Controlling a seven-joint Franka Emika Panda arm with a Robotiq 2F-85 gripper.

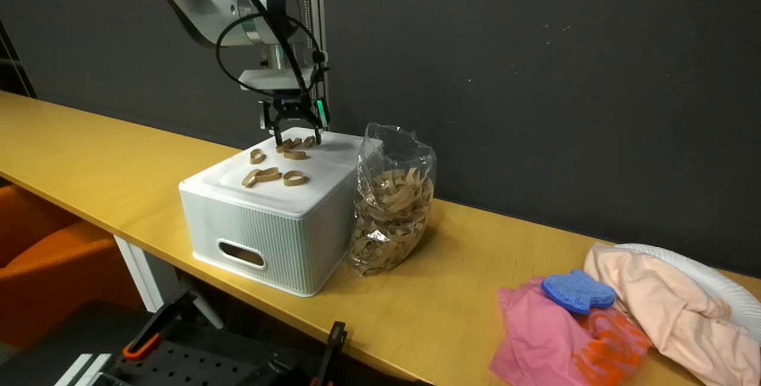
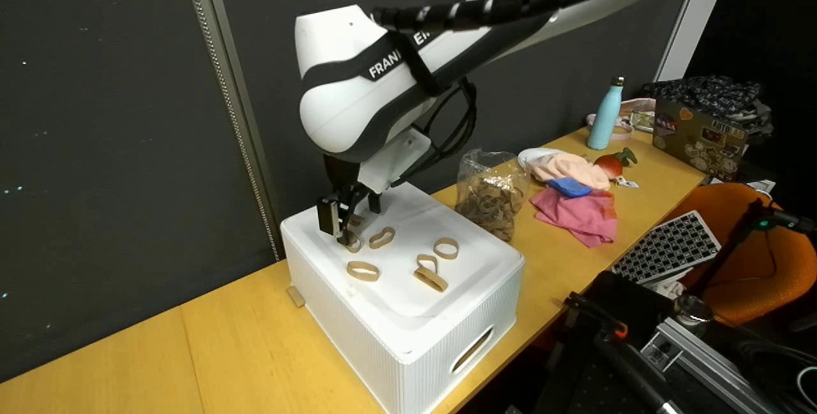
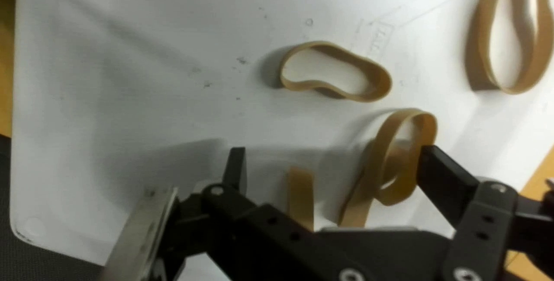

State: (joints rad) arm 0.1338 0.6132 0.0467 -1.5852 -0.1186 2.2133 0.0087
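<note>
Fingers [image 3: 443, 183]: spread wide apart, pointing down, tips low over the top of a white box [image 1: 255, 222]; I can't tell if they touch it.
Flat strip [image 3: 301, 198]: tan, on the box top, in the gap between the 2 fingertips.
Curled band [image 3: 378, 159]: tan and looped, also in that gap, right by the tip at the right of the wrist view; whether the 2 touch is unclear.
Bean-shaped band [image 3: 376, 79]: standing on edge on the box top, just outside the gap.
Oval band [image 3: 541, 51]: on edge too, farther toward the right of the wrist view.
3 more bands [image 1: 267, 177]: near the box's slotted end, 2 of them close together.
Box: ribbed sides, oval handle slot, sitting on the desk [image 1: 475, 267].
Clear bag [image 1: 392, 213]: upright just beside the box in both exterior views, its lower part full of tan bands.
Tan piece [image 2: 295, 296]: on the desk at the foot of the box.
Pink cloth [image 1: 535, 338]: well apart from the box, a blue piece [image 1: 576, 291] on top.
Peach cloth [image 1: 672, 308]: next to the pink, partly over a white dish [image 1: 734, 300].
Far end: a light-blue bottle [image 2: 605, 117] upright, a stickered case [image 2: 696, 140] near it.
</note>
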